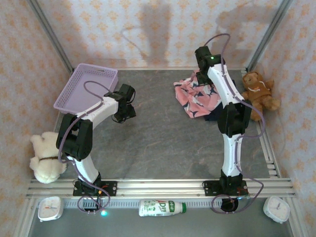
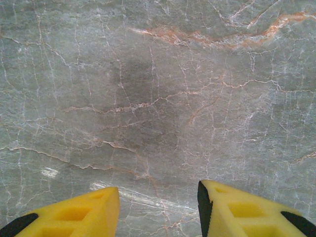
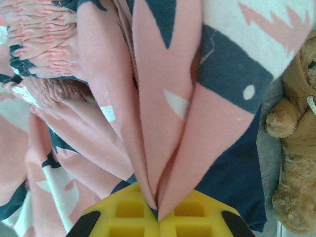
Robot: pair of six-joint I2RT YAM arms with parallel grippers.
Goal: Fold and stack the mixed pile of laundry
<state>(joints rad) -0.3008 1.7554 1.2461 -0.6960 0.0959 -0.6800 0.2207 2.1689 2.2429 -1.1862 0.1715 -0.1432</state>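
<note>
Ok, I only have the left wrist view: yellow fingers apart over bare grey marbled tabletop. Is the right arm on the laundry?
Observer: Yes, the right gripper is shut on a fold of the salmon-pink shark-print cloth garment.
Operator: And the other piece?
Observer: The plain dark navy cloth garment lies partly under the pink one, beside a brown plush teddy bear.
Operator: Anything near my arm?
Observer: A lavender plastic lattice basket sits just beyond the left gripper, at the far left.

Right arm [image 1: 224, 85] extended, jaws shut; left arm [image 1: 98, 109] bent, jaws seemingly half-open.
</note>
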